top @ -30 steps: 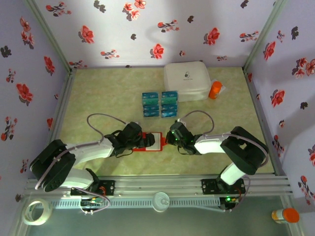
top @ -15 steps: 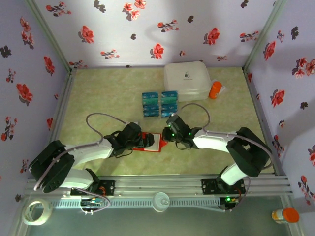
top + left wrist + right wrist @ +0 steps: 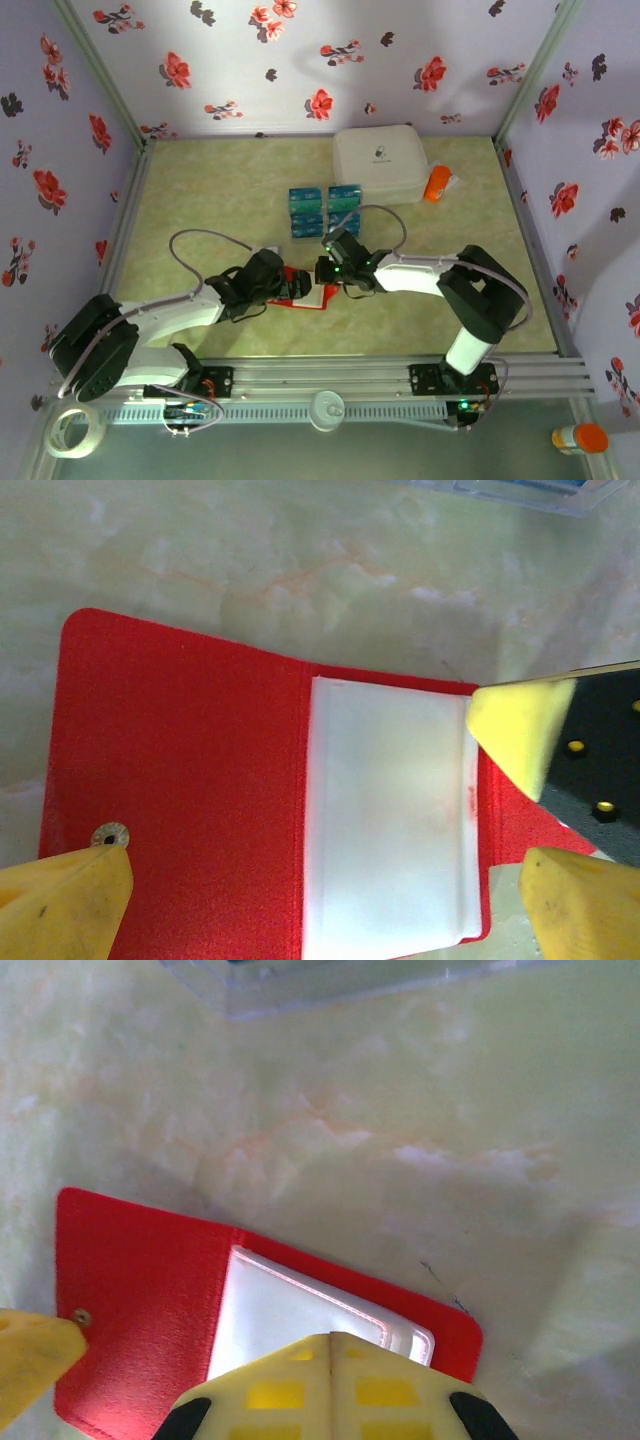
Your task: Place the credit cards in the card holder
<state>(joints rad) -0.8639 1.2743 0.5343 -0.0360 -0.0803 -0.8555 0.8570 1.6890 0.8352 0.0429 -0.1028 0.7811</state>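
The left end effector (image 3: 297,288) hung low over the small flat bright-red folding card holder (image 3: 180,780), its yellow fingers (image 3: 70,900) spread wide apart and gripping nothing, one by the holder's left edge close to a small round metal snap (image 3: 108,834), the other just off its right edge. The holder lay opened flat on the pale green marbled table (image 3: 200,200), with its pale clear pocket (image 3: 390,810) facing up and seemingly empty. The right end effector (image 3: 330,1360) came at the holder from the right with its fingers pressed together on nothing, the joined tip over the pocket's right edge; whether it touched could not be told. Just beyond the holder lay the glossy blue and teal-green credit cards (image 3: 325,212) in two side-by-side columns, clear of it. Farther beyond the holder and to its right stood a large white rounded-square case (image 3: 380,165), and right of that an orange bottle (image 3: 437,183).
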